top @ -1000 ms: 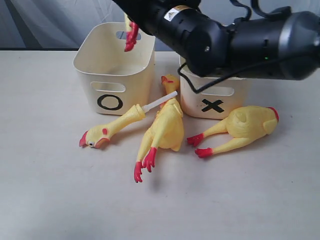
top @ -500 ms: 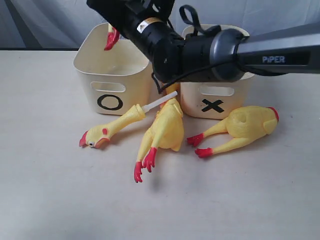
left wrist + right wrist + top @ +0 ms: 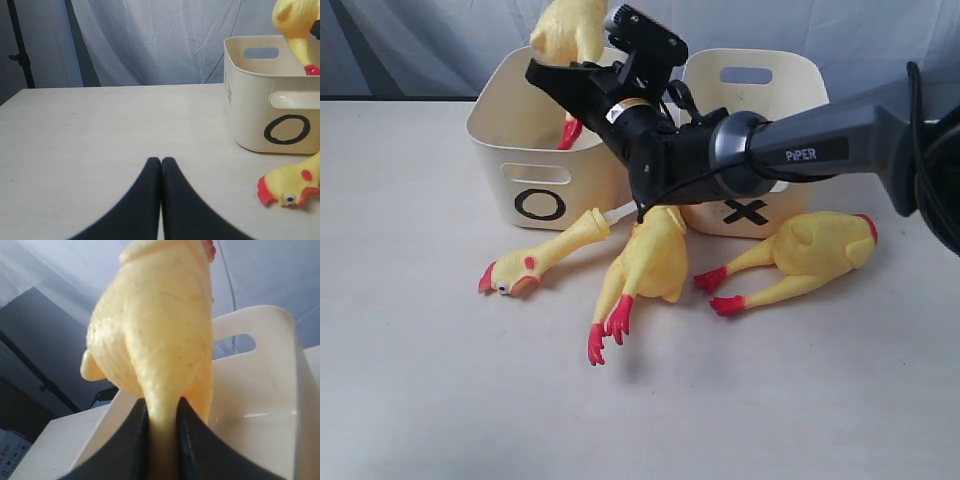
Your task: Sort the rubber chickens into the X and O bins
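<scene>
My right gripper point(image 3: 548, 76) reaches across the middle to the O bin point(image 3: 492, 118), its two black fingers point(image 3: 137, 445) clamped tight on a leg of one rubber chicken point(image 3: 570, 30). In the right wrist view the leg is squeezed between the jaws and the plump yellow body rises just beyond them. From the exterior view that chicken hangs over the back of the O bin, body above the rim and one red foot point(image 3: 570, 131) dangling down inside the tub. My left gripper point(image 3: 161, 162) sits well above the bare table point(image 3: 420, 360), its fingers pressed together with nothing between them; ahead of it I see the side of the O bin and a chicken head beside it. The X bin point(image 3: 802, 198) stands just beside the O bin, on its right. Three pieces lie on the table in front of the bins: a head-and-neck piece point(image 3: 555, 250) with a white tube pointing toward the gap between the tubs, a headless-looking body point(image 3: 655, 255) with red feet toward me, and another body point(image 3: 815, 250) lying on its side in front of the X bin.
</scene>
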Action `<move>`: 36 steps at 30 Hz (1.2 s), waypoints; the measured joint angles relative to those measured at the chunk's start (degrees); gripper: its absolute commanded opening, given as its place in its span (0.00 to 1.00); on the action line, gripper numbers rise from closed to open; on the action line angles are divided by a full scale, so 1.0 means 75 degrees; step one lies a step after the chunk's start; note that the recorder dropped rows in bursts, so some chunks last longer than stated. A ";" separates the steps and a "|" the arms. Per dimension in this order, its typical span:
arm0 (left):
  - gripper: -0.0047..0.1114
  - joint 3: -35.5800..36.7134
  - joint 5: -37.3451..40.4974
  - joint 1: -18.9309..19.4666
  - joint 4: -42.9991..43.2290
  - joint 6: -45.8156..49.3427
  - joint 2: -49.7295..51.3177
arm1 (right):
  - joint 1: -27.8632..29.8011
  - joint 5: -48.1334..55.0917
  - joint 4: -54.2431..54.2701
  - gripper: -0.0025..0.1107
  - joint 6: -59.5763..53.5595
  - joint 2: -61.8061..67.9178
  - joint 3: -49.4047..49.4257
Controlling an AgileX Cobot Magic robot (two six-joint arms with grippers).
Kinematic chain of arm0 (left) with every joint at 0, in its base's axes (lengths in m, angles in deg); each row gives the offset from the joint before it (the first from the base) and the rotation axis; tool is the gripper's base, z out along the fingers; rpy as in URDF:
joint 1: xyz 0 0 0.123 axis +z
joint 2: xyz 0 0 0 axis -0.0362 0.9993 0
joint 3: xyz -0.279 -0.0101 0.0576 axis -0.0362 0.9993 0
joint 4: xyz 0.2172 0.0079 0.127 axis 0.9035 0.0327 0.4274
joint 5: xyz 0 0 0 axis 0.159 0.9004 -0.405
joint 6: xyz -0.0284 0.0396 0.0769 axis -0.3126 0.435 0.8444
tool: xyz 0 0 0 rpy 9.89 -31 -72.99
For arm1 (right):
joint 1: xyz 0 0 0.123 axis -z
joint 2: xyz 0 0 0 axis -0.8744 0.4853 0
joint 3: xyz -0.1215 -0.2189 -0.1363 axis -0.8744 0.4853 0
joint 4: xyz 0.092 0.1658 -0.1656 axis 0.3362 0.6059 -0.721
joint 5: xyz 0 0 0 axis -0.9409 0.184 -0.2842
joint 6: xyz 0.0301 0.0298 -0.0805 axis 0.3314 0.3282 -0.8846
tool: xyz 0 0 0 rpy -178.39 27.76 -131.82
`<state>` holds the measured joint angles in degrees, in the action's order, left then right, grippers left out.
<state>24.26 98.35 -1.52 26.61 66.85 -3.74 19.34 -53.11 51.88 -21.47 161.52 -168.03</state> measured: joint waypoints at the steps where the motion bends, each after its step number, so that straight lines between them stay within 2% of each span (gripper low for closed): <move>1: 0.04 0.0000 0.0000 0.0000 0.0000 0.0000 0.0000 | 0.0038 0.0091 0.0000 0.01 0.0000 0.0031 0.0000; 7: 0.04 0.0000 0.0000 0.0000 0.0000 0.0000 0.0000 | 0.0104 0.0315 0.0017 0.03 0.0000 0.0051 0.0000; 8: 0.04 0.0000 0.0000 0.0000 0.0000 0.0000 0.0000 | 0.0104 0.0335 -0.0006 0.06 0.0000 0.0051 0.0000; 12: 0.04 0.0000 0.0000 0.0000 0.0000 0.0000 0.0000 | 0.0104 0.0447 -0.0096 0.28 0.0000 0.0051 0.0000; 13: 0.04 0.0000 0.0000 0.0000 0.0000 0.0000 0.0000 | 0.0104 0.0465 -0.0096 0.31 0.0000 0.0051 -0.0015; 19: 0.04 0.0000 0.0000 0.0000 0.0000 0.0000 0.0000 | 0.0104 0.0549 -0.0328 0.32 0.0000 0.0026 -0.0028; 25: 0.04 0.0000 0.0000 0.0000 0.0000 0.0000 0.0000 | 0.0104 0.1233 -0.0908 0.32 0.0000 -0.0552 -0.0028; 29: 0.04 0.0000 0.0000 0.0000 0.0000 0.0000 0.0000 | 0.0108 0.3310 -0.1360 0.32 -0.0222 -0.1597 -0.0028; 31: 0.04 0.0000 0.0000 0.0000 0.0000 0.0000 0.0000 | 0.0151 0.5179 -0.1713 0.32 -0.0644 -0.2148 -0.0028; 35: 0.04 0.0000 0.0000 0.0000 0.0000 0.0000 0.0000 | 0.0168 1.0369 -0.2642 0.28 -0.2385 -0.3019 -0.0028; 36: 0.04 0.0000 0.0000 0.0000 0.0000 0.0000 0.0000 | 0.0168 1.1015 -0.2657 0.28 -0.2744 -0.3041 -0.0028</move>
<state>24.26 98.35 -1.52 26.61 66.85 -3.74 20.60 29.50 31.95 -42.05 138.71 -168.24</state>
